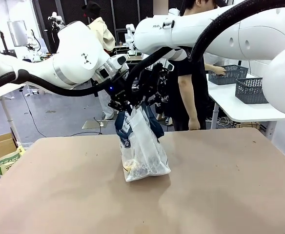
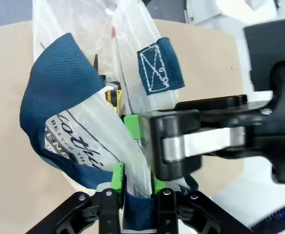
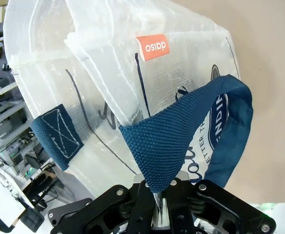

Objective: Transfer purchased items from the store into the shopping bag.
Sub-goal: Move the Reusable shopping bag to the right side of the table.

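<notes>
Two grippers hold up a limp, lightly loaded shopping bag (image 1: 141,151): right gripper (image 3: 158,195) clamped on a navy strap, left gripper (image 2: 135,181) pinching its thin film, the woven handles likely the safest hold

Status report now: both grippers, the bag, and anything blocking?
Right gripper shut on bag handle. Left gripper pinching bag's top edge. Bag standing on table, goods inside. Nothing blocking.

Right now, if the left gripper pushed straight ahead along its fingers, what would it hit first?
The bag: its navy strap and plastic wall already lie between the left gripper's green pads. Just beyond sits the right gripper, apparently very close, though depth is hard to judge.
</notes>
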Controlling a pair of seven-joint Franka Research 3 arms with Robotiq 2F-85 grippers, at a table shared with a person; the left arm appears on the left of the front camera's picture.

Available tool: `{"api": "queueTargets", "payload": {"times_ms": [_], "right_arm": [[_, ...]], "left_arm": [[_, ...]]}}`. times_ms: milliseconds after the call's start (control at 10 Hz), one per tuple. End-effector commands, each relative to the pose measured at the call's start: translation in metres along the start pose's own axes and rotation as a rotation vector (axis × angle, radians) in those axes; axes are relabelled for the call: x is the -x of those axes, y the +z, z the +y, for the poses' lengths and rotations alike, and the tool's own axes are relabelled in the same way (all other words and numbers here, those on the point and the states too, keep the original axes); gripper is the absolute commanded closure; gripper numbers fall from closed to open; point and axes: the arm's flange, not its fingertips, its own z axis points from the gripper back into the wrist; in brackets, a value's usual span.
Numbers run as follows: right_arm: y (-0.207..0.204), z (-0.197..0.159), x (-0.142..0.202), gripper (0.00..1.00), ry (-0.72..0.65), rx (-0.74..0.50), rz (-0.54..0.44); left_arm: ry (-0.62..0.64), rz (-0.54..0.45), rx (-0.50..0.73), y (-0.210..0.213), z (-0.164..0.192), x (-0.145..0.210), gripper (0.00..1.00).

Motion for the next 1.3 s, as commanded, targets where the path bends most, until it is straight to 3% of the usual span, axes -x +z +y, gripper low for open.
{"api": "queueTargets", "payload": {"times_ms": [0,300,700,1200], "right_arm": [[0.000,0.004,-0.002,1.00,-0.019,-0.032,0.017],[0.000,0.005,-0.002,1.00,-0.019,-0.027,0.016],[-0.001,0.008,-0.001,1.00,-0.014,-0.024,0.023],[-0.001,0.008,-0.002,1.00,-0.012,-0.022,0.022]], "left_arm": [[-0.022,-0.022,0.085,0.005,-0.003,0.000,0.00],[-0.016,-0.022,0.168,0.003,-0.004,0.000,0.00],[-0.036,-0.012,0.189,0.001,-0.009,0.000,0.00],[-0.118,0.080,0.055,-0.014,-0.016,0.006,0.00]]}}
